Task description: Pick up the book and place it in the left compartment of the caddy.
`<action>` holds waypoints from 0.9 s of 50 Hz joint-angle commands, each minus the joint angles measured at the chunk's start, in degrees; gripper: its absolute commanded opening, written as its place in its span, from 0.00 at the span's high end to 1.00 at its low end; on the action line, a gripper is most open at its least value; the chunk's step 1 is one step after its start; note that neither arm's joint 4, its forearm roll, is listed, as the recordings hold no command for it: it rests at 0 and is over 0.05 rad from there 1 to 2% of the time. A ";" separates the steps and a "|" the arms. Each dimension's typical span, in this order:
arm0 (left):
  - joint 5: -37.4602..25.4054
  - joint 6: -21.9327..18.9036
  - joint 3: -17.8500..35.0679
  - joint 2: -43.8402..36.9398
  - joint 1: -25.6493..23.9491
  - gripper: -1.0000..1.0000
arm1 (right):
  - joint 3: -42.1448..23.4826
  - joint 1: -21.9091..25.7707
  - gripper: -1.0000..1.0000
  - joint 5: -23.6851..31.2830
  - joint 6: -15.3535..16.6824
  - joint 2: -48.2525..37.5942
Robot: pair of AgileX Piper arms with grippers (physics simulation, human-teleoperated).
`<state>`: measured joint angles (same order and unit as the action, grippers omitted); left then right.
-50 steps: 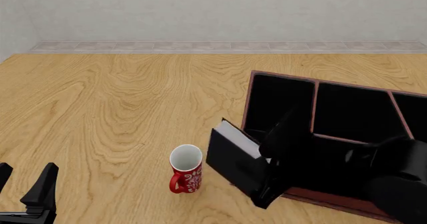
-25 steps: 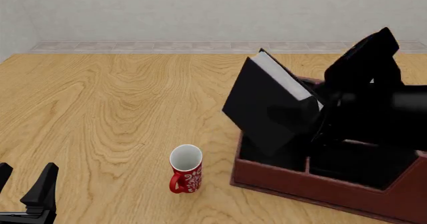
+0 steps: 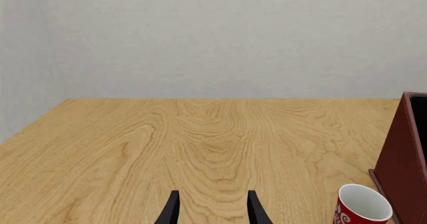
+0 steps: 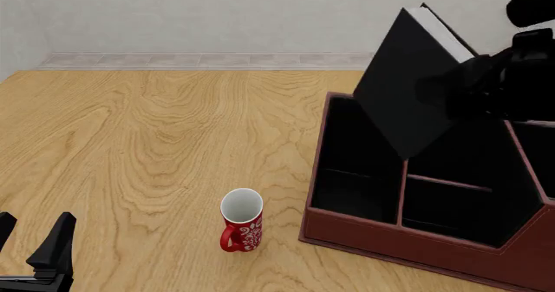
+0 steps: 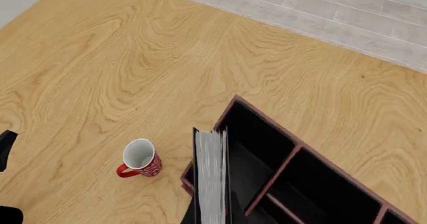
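I have the book [image 4: 407, 87] clamped in my right gripper [image 4: 485, 84], tilted in the air above the caddy [image 4: 407, 233], whose left compartment [image 4: 347, 168] lies just below it. My left gripper [image 3: 211, 209] rests parted and holds nothing, far off over the tabletop [image 4: 147, 149], the mug [image 4: 242, 220] between.

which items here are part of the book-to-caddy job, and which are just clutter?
Part of the job:
- book, lifted and tilted, held by the right gripper
- caddy
- left compartment, the long bay on the caddy's left end

Just lying about:
- red mug, upright on the table beside the caddy
- left gripper, idle, open
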<state>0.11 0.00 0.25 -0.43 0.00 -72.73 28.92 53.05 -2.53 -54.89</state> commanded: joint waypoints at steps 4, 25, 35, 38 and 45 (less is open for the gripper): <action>0.00 0.00 0.00 0.00 0.00 0.00 | -4.26 -5.69 1.00 4.33 0.08 -1.42; 0.00 0.00 0.00 0.00 0.00 0.00 | -5.02 -9.72 1.00 5.34 2.35 -6.40; 0.00 0.00 0.00 0.00 0.00 0.00 | -4.90 -9.57 1.00 3.47 1.21 -8.15; 0.00 0.00 0.00 0.00 0.00 0.00 | -4.92 -9.49 1.00 3.20 0.57 -8.65; 0.00 0.00 0.00 0.00 0.00 0.00 | -4.65 -8.94 1.00 1.89 -0.73 -10.02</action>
<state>0.11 0.00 0.25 -0.43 0.00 -77.00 19.74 56.50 -0.82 -63.24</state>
